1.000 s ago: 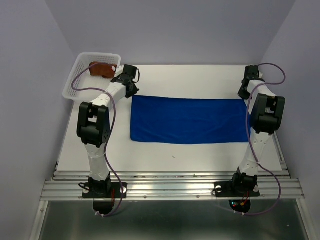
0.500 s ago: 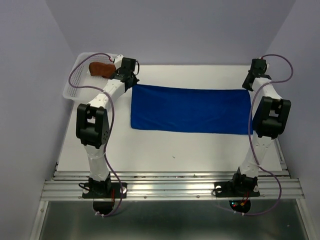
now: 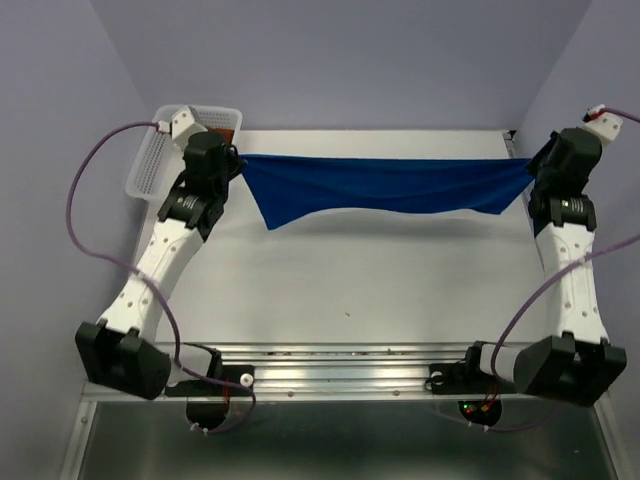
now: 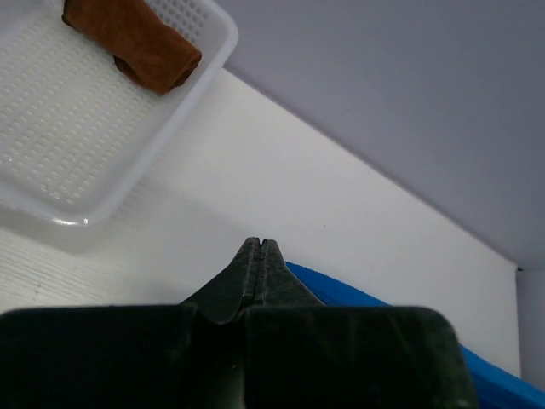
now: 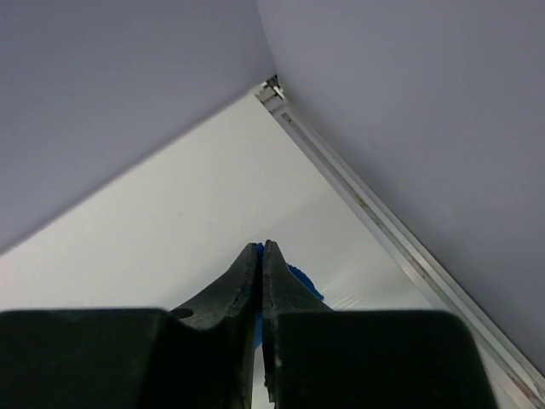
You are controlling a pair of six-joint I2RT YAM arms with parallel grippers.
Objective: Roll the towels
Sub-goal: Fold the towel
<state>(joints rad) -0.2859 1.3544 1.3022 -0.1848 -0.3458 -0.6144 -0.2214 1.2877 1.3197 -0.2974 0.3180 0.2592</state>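
Note:
The blue towel [image 3: 390,186] hangs stretched in the air across the back of the table, its top edge straight, with one loose corner drooping at its left. My left gripper [image 3: 238,161] is shut on its left end and my right gripper [image 3: 530,166] is shut on its right end. In the left wrist view blue cloth [image 4: 341,295] shows just beside the shut left gripper [image 4: 258,244]. The right wrist view has a blue edge [image 5: 300,279] pinched in the shut right gripper [image 5: 260,246]. The rust-brown towel [image 4: 132,43] lies rolled up inside the white basket [image 4: 183,115].
The white mesh basket [image 3: 150,165] stands at the far left corner of the white table [image 3: 350,280], close behind my left wrist. Lilac walls close in the back and both sides. A metal rail [image 5: 383,226] runs along the table's right edge.
Both arms have risen and swung outward, lifting the blue towel off the table by two corners. It lay flat a second ago and now hangs taut between the grippers.

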